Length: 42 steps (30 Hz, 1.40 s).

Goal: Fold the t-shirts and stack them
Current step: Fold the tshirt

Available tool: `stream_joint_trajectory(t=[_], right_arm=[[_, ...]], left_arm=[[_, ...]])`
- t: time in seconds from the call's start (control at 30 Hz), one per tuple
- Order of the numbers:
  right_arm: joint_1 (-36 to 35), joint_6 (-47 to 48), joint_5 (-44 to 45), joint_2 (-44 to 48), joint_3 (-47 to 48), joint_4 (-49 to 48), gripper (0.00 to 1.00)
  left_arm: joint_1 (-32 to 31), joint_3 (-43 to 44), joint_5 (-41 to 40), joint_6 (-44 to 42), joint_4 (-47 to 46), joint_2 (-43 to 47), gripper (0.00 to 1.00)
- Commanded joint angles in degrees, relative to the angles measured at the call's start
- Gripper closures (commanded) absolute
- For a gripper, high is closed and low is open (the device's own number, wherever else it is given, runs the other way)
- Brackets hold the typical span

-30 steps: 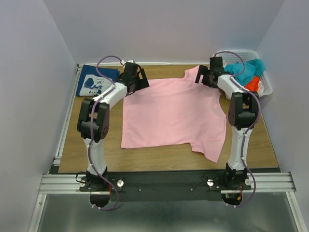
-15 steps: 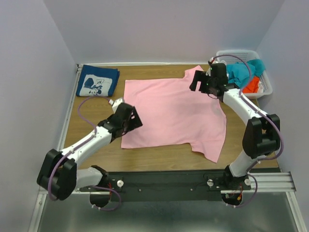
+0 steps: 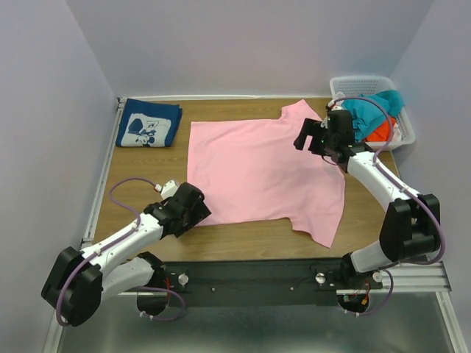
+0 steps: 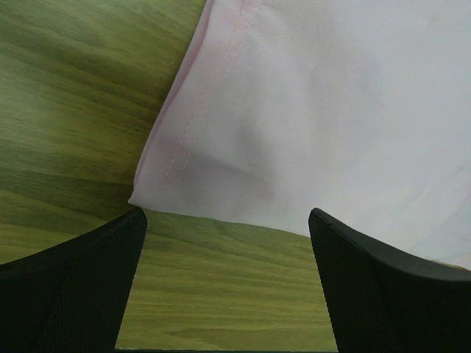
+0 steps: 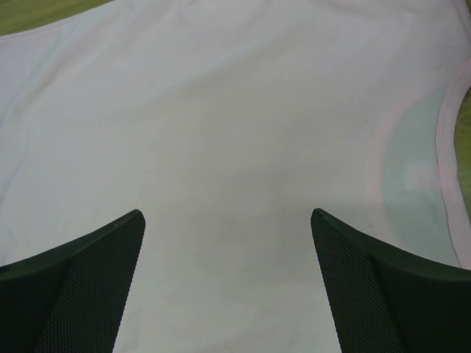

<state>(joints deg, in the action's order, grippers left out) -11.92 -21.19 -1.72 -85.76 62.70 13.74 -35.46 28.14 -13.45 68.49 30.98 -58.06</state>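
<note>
**Pink tee flat, no fold made, both grippers empty**

Down at the lower left of the overhead view, the left gripper (image 3: pixel 193 213) sat low over the desk (image 3: pixel 243 239), jaws spread wide and holding nothing. Its wrist camera showed the hem corner of the pink t-shirt (image 4: pixel 309 110) lying just ahead of the fingertips, apart from them, so by my read a pinch on that corner was being lined up.

The pink t-shirt (image 3: pixel 257 173) lay spread flat across the middle of the frame, sleeves out, with no fold in it. Folding and stacking it all looked left to do.

Further back, at the upper right, the right gripper (image 3: pixel 313 138) hovered over the shirt near the collar. It was also wide open and gripping nothing.

At the upper left corner the navy t-shirt (image 3: pixel 149 123) lay folded, print up: one done. At the far right a basket (image 3: pixel 364 79) held teal and orange cloth (image 3: pixel 372 110).
</note>
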Motion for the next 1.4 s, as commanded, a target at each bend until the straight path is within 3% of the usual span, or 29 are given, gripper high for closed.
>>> stream_joint_trajectory(t=[0.0,0.23,0.33,0.4,0.47,0.57,0.83,0.87,0.9,1.13,1.37], right_arm=[[0.1,-0.9,1.5,1.0,-1.3,-1.3,0.00],[0.1,-0.7,3.7,0.9,-1.7,-1.3,0.00],[0.2,-0.6,3.6,1.4,-1.9,-1.3,0.00],[0.2,-0.6,4.0,1.6,-2.0,-1.4,0.00],[0.1,-0.7,4.3,1.7,-2.1,-1.4,0.00],[0.2,-0.9,4.5,1.7,-2.2,-1.4,0.00],[0.1,-0.9,3.7,1.6,-2.7,-1.5,0.00],[0.2,-0.9,3.4,1.6,-2.6,-1.4,0.00],[0.1,-1.0,3.1,1.6,-2.7,-1.4,0.00],[-1.9,2.9,2.2,3.3,-4.3,-1.9,0.00],[-16.4,2.9,13.1,5.4,-7.5,0.7,0.00]], left_arm=[[-0.3,0.7,-0.3,3.0,1.9,-1.7,0.01],[-0.3,2.0,-1.2,3.4,2.6,-6.7,0.07],[-0.3,2.0,-3.1,4.8,2.1,-8.9,0.23],[-0.3,2.2,-3.6,5.3,1.7,-10.0,0.43],[-0.3,2.2,-3.7,5.6,1.5,-11.4,0.56],[-0.3,2.4,-3.8,5.7,1.5,-11.7,0.69],[-0.3,1.0,-3.8,6.3,1.1,-8.2,0.87],[-0.3,0.9,-4.0,6.4,1.1,-7.6,0.97],[-0.3,0.8,-4.2,6.5,1.0,-7.3,1.00],[2.7,2.2,-10.9,5.5,0.7,-6.7,1.00],[8.4,0.4,-7.1,-3.1,-8.4,-4.9,1.00]])
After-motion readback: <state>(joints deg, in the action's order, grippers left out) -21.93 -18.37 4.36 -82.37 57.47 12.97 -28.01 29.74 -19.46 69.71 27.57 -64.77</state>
